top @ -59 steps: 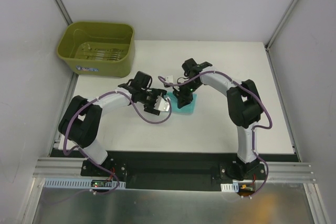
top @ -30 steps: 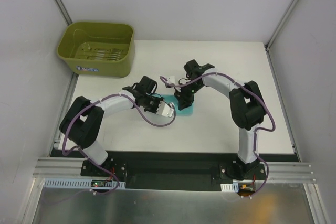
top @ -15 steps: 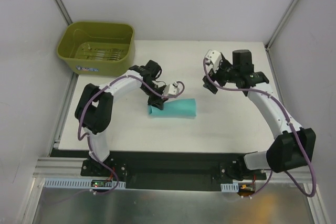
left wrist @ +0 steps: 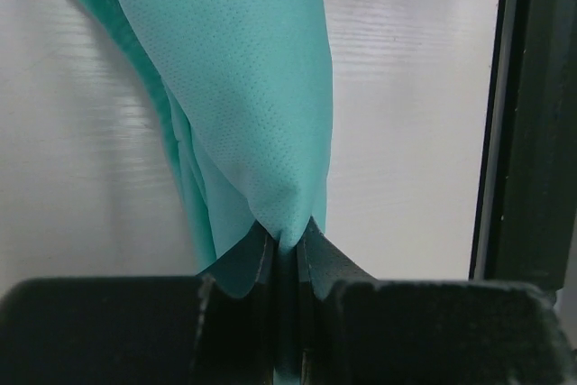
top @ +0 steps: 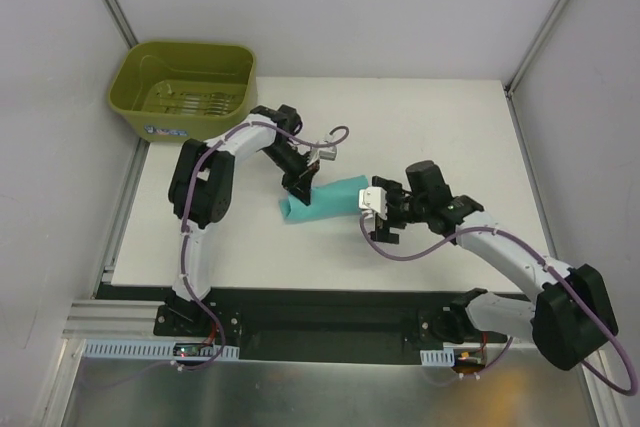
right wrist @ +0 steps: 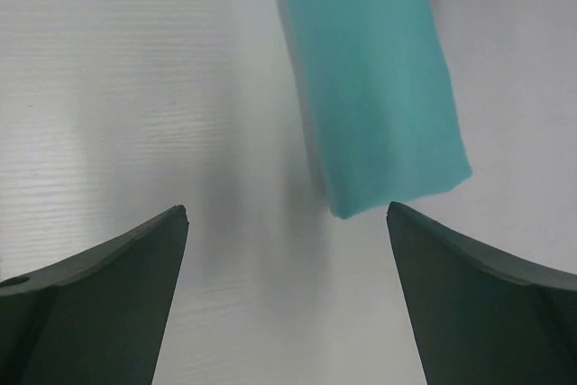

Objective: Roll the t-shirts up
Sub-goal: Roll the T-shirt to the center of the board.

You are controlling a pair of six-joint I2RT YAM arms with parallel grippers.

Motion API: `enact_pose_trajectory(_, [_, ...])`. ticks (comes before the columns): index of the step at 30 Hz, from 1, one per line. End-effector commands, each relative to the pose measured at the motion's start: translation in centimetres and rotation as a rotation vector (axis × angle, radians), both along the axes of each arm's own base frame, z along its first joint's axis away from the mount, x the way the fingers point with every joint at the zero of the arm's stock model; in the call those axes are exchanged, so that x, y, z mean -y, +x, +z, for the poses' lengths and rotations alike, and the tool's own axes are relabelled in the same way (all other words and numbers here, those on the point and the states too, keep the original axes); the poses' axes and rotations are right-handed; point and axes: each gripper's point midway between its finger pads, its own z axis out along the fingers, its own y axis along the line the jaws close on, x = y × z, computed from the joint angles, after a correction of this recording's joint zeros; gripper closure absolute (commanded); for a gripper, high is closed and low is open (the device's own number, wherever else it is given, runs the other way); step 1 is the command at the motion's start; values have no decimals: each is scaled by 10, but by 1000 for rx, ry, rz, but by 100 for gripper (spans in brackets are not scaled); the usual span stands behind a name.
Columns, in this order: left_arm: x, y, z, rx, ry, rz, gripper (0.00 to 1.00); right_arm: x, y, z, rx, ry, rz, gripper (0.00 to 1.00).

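Left gripper (left wrist: 287, 250) clamps the t-shirt (top: 335, 197) centre-frame, probably steadying the roll (its left end); right gripper (right wrist: 287, 214) gapes empty beside it.

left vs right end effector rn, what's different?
The left end effector is shut, pinching an end of the rolled teal t-shirt; the right end effector is wide open, holding nothing. Left sits at the roll's left end; right faces its right end, fabric just ahead of it. Both aim at the same roll.
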Motion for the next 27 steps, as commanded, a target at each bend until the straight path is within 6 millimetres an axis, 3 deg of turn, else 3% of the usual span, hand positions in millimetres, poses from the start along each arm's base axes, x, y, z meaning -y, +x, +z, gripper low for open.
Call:
enact_pose_trajectory(1, [0,-9,11,-251,-32,68,100,-30,37,20,326,67,136,4])
enact_pose_trajectory(11, [-10,-14,-5,-368,23,111,100,-67,53,-2,388,105,314,4])
enact_pose_trajectory(20, [-14,-11,-12,-418,35,150,100,-79,42,-26,376,113,483,4])
enact_pose_trajectory(27, [-16,0,-13,-474,23,200,100,-84,34,-49,497,114,594,2])
